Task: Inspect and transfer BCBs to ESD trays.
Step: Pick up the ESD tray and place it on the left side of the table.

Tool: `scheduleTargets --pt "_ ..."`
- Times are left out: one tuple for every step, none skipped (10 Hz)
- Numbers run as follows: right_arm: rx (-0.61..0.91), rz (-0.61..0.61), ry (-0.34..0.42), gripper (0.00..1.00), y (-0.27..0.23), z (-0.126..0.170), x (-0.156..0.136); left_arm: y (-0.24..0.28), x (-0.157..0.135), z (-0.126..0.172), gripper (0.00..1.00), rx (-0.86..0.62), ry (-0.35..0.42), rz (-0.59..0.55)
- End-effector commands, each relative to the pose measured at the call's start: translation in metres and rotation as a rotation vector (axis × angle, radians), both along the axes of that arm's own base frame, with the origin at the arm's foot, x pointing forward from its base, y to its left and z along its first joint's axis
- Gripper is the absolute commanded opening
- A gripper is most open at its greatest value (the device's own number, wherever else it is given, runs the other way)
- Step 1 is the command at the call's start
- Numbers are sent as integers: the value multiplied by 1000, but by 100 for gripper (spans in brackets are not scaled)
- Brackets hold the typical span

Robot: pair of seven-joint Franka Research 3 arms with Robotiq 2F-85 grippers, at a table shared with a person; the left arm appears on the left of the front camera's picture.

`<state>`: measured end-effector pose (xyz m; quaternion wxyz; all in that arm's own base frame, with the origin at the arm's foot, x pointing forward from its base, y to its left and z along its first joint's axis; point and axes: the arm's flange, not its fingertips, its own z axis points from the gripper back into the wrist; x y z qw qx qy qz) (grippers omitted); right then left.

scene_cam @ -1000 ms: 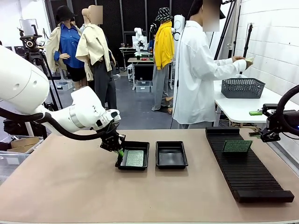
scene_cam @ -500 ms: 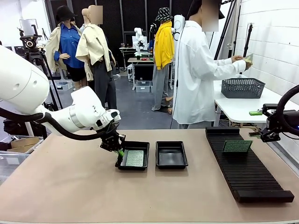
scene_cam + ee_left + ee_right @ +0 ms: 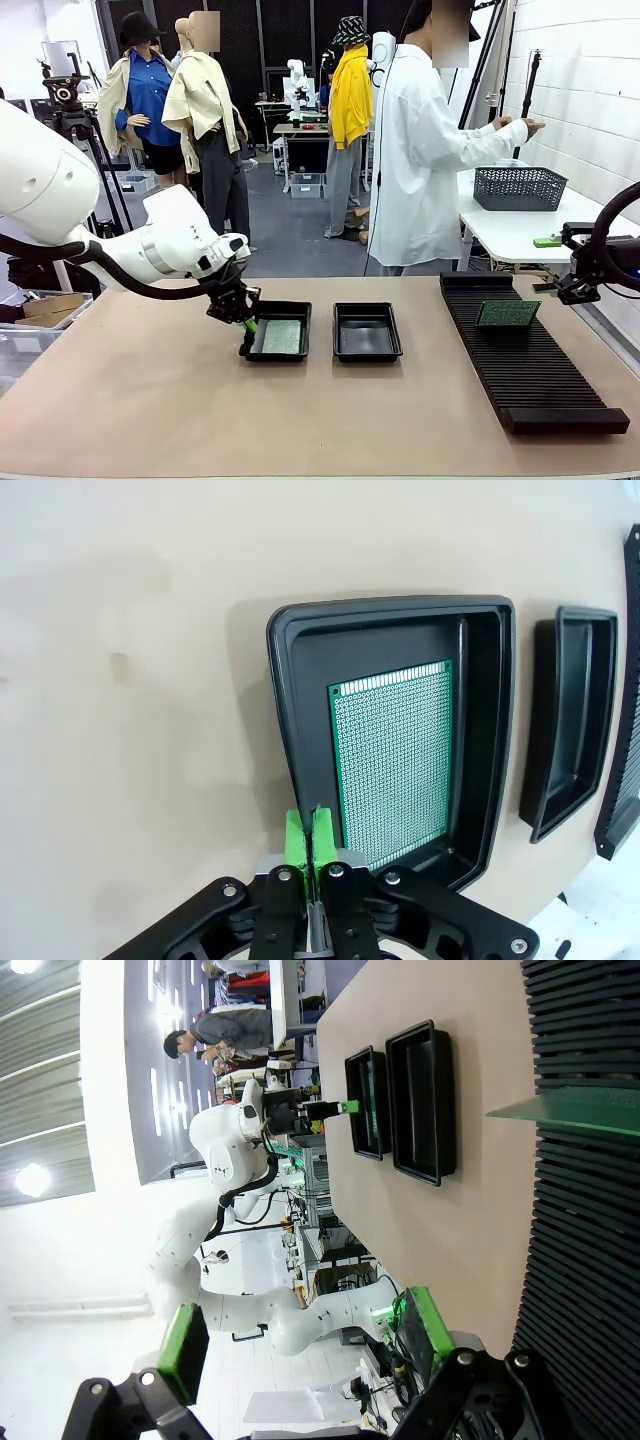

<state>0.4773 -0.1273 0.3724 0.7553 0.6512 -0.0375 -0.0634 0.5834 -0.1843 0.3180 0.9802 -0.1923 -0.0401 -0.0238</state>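
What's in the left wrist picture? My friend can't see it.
The left gripper, green pads shut, pinches the near rim of a black tray holding a green circuit board. A second, empty black tray sits beside it on the tan table.

Site is presenting as a laboratory: white-coated person (image 3: 420, 160) is standing by white worktable (image 3: 510, 236) bearing grey mesh basket (image 3: 519, 188).

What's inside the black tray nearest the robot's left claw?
A green circuit board lies flat in the tray. Anything under the board is covered from sight.
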Motion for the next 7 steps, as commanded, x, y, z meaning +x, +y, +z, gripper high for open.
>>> scheduleTargets --pt "-1 -3 -1 100 1 0 -1 33 -6 2 0 -11 -15 -8" --pt "-1 -3 -1 100 1 0 -1 43 -4 -1 0 -14 -4 -12" --pt "-1 -3 -1 100 1 0 -1 55 -2 -1 0 -22 0 -7" --pt "-1 -3 -1 100 1 0 -1 65 -2 0 0 -30 1 -10" --pt "-1 -3 -1 100 1 0 -1 78 -2 2 0 -39 22 -29" --pt "-1 -3 -1 100 1 0 -1 93 -1 4 0 -51 37 -28" --pt "-1 -3 -1 100 1 0 -1 106 -3 7 0 -62 40 -26"
